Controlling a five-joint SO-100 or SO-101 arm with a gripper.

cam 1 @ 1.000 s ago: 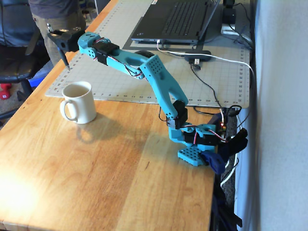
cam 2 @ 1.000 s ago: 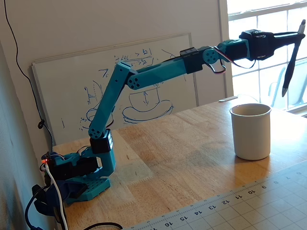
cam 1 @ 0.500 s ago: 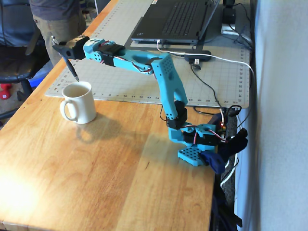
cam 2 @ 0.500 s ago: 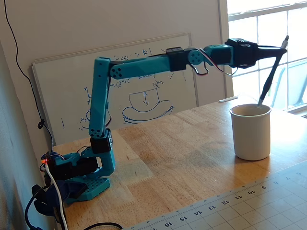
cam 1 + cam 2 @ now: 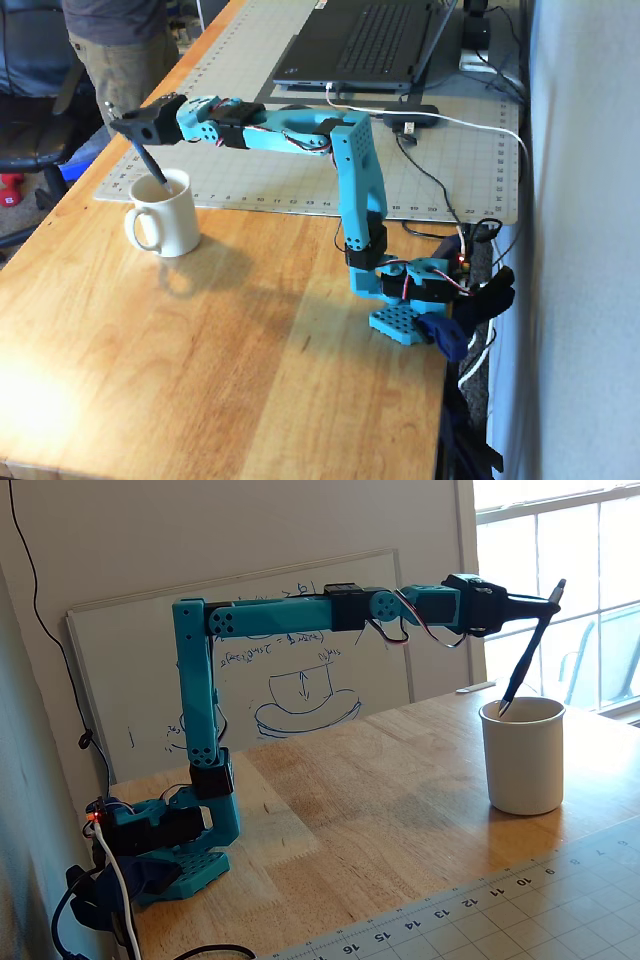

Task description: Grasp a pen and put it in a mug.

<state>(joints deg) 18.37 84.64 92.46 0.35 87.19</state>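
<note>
Gripper (image 5: pixel 545 603) clamped on the pen (image 5: pixel 523 665) near its upper, silvery end, reaching out from the teal arm (image 5: pixel 350 160) at roughly three o'clock in a fixed view (image 5: pixel 545 603) and nine o'clock in the other (image 5: pixel 132 128). Pen held tilted, tip already dipped just inside the rim of the mug (image 5: pixel 522 755), upper end leaning toward one o'clock above the jaws. Mug stood upright on the wooden table (image 5: pixel 250 340), handle (image 5: pixel 143 228) turned toward about eight o'clock in the view from above, close to the edge of the cutting mat (image 5: pixel 300 190). Judged light, stiff and rather slick: a slim smooth barrel, likely to pivot or slide between the jaws if pinched loosely, so a firm hold across the barrel near the clip end looked sound, leaving most of the length free to enter. Mug judged heavy enough to stay put against a light knock, though ceramic and breakable. Placing appeared nearly done; only letting go seemed left. Laptop (image 5: pixel 370 40) lay well apart at twelve o'clock, whiteboard (image 5: pixel 280 660) behind the arm.
</note>
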